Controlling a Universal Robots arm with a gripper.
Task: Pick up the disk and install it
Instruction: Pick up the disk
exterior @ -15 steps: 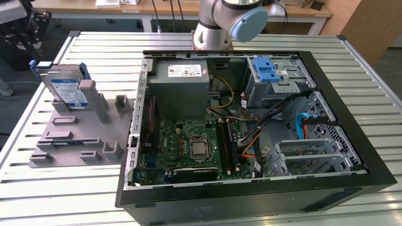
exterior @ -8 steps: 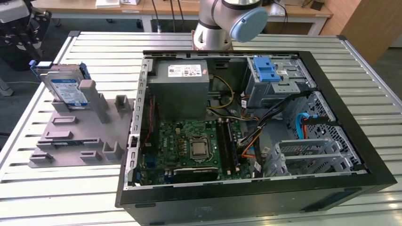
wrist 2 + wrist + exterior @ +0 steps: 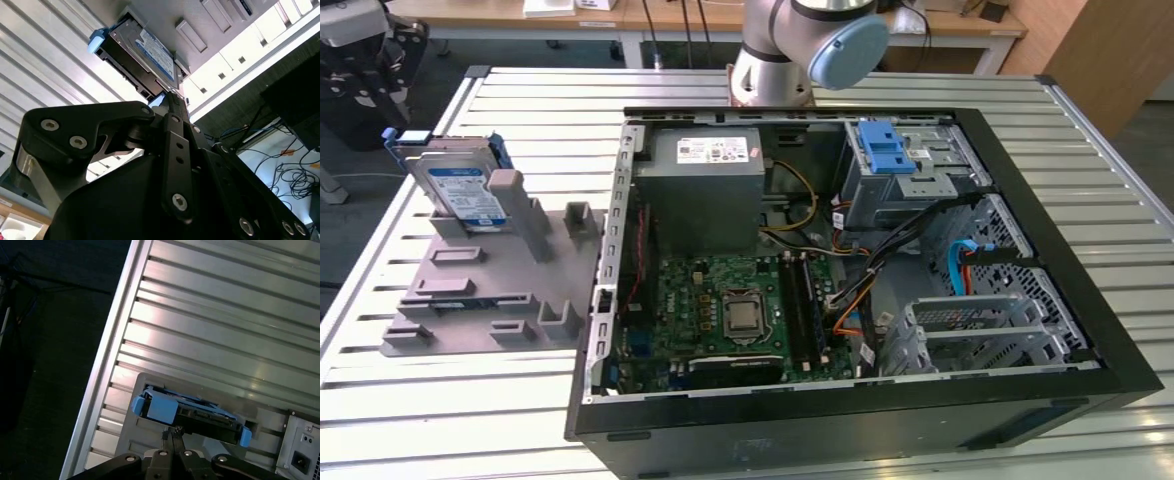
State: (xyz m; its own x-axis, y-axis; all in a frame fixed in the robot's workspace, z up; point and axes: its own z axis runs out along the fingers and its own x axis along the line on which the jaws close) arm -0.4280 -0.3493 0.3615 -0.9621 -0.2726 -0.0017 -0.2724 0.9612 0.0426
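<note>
The disk is a silver hard drive with a white-and-blue label in a blue plastic bracket. It stands on edge in a slot of the grey holder at the exterior view's left. In the first wrist view the gripper hovers close over the disk's upper edge, apart from it. Its two thin black fingers are pressed together with nothing between them. In the second wrist view the gripper's tip sits just off the labelled face of the disk.
An open computer case lies on the slatted metal table, right of the holder. Inside are a grey power-supply box, a motherboard and a grey drive cage with a blue latch. The arm's base stands behind the case.
</note>
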